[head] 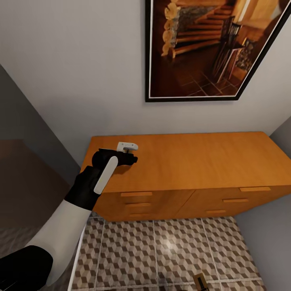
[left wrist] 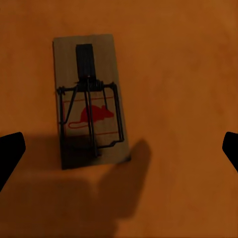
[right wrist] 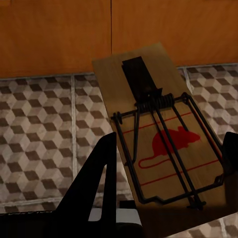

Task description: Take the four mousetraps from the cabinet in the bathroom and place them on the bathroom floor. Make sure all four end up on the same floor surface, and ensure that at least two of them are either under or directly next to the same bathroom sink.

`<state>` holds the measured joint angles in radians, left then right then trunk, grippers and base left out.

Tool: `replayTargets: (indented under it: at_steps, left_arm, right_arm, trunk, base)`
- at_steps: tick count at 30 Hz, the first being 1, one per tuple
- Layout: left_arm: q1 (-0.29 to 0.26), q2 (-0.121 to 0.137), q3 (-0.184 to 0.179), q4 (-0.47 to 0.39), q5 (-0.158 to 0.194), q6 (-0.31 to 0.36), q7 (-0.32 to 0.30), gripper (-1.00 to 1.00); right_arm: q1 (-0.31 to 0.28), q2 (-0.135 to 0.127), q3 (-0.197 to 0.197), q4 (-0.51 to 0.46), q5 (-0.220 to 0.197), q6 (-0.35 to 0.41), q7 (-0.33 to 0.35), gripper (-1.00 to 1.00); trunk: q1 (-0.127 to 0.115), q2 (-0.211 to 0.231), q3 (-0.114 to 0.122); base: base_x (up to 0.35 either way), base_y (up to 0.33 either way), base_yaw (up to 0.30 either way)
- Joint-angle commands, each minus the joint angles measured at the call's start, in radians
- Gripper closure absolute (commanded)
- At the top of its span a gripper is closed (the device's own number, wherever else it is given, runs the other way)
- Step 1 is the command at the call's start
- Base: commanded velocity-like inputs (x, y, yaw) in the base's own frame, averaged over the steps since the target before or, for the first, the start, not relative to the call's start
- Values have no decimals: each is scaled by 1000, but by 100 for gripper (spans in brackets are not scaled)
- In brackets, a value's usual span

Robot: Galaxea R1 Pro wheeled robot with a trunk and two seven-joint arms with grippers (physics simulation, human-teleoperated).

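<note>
Mousetraps [left wrist: 90, 101] with red mouse prints

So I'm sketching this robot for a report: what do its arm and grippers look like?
In the head view the left arm is glossy white with a black elbow joint and a black wrist section carrying a pale grey-white oblong strip. The left gripper is black with a small white bracket on top. In the wrist views, each gripper's fingers are plain matte black with angular tips.

The orange-brown cabinet [head: 194, 161] stands on the cube-patterned bathroom floor [head: 161, 250]; one mousetrap [left wrist: 90, 99] lies flat on the cabinet's top.
</note>
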<state>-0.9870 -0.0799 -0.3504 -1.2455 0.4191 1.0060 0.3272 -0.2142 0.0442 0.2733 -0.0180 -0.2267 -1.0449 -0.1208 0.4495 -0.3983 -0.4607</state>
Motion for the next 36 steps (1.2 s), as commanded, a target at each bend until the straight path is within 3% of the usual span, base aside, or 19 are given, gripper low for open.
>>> replayTargets:
  at_steps: [1,36]
  left_arm:
    - [-1,0,-1,-1,10,2,10,-100]
    - [-1,-1,-1,-1,6,0,14,-100]
  right_arm:
    - [-1,0,9,0,-3,-2,-8,100]
    - [-1,0,9,1,-3,-2,-8,100]
  trunk:
    - [0,-2,-2]
    - [0,-2,-8]
  base:
    - [0,0,0]
    - [0,0,0]
